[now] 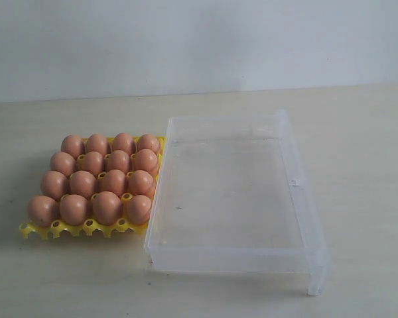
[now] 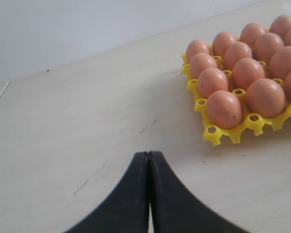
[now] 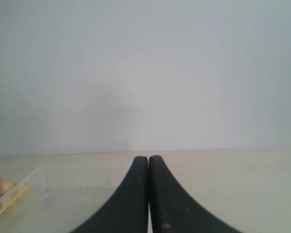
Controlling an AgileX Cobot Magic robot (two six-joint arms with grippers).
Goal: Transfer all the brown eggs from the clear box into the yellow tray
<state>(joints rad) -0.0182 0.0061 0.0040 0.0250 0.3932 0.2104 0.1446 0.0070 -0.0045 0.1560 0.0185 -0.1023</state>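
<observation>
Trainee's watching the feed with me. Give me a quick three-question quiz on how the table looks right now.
1. Multiple choice: how many brown eggs sit in the yellow tray? A twelve, B fourteen, C sixteen.
2. True or false: the clear box has brown eggs lying in it.
3. Fill in: the fingers of the left gripper and of the right gripper are ____ (open or shut).

Key: 1 C; 2 false, the box holds none; 3 shut, with nothing between them.
</observation>
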